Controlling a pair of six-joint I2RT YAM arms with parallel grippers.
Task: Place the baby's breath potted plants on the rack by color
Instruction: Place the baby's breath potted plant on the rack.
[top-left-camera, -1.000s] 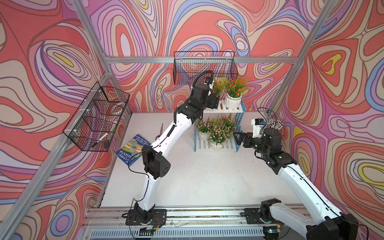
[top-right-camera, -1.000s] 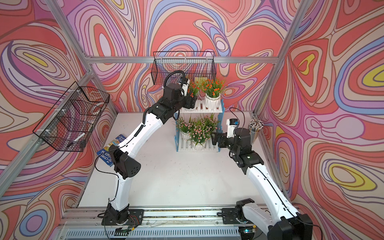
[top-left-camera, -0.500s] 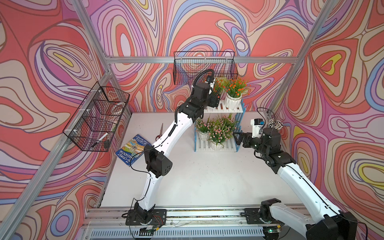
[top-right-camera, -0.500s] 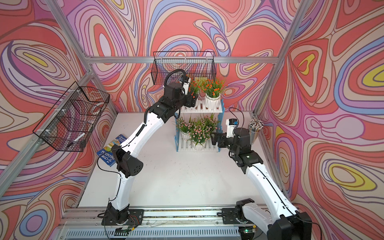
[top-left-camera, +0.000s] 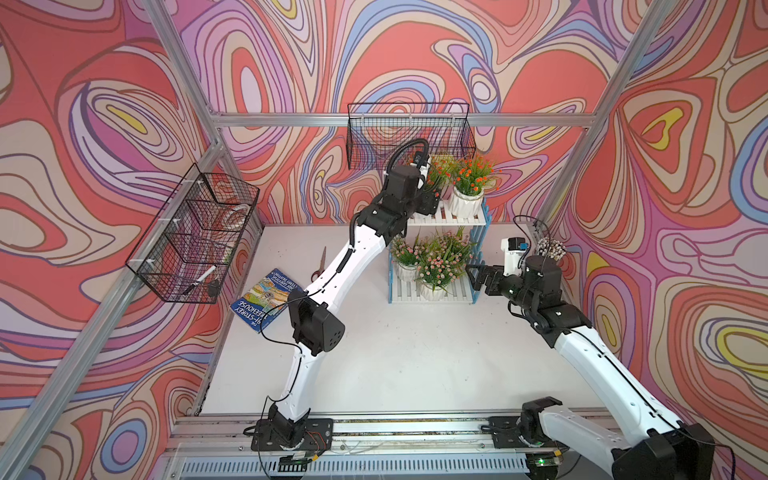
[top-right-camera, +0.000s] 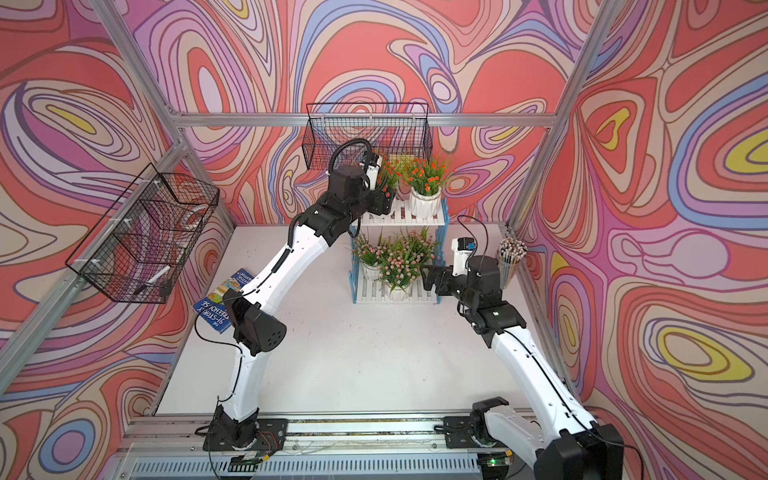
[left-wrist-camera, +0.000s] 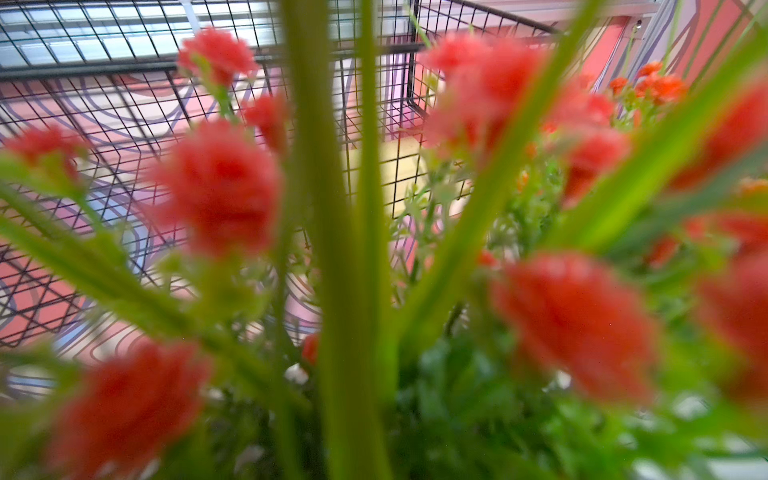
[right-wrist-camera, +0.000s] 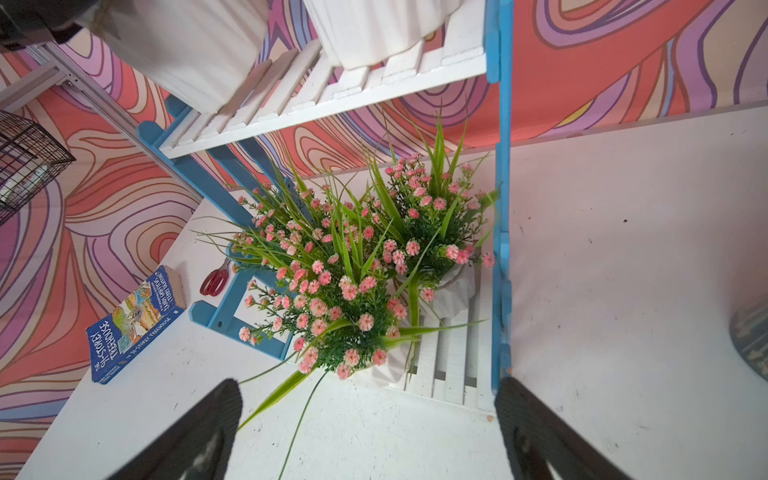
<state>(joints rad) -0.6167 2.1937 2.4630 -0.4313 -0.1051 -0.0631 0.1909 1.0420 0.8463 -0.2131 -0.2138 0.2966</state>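
The left gripper (top-right-camera: 383, 203) squeezes the pot of an orange plant (top-right-camera: 386, 170) on the top shelf of the rack (top-left-camera: 469, 219), its arm stretched far and high. The right gripper (right-wrist-camera: 368, 388), fingers spread wide and empty, sits low at the rack's right side by the pink plants (right-wrist-camera: 332, 270) on the bottom shelf. A blue book (top-left-camera: 266, 299) on the left says "91-STOREY TREEHOUSE".

Both top views overlook everything from above; wrist cameras sit beside the rack (right-wrist-camera: 503, 174).
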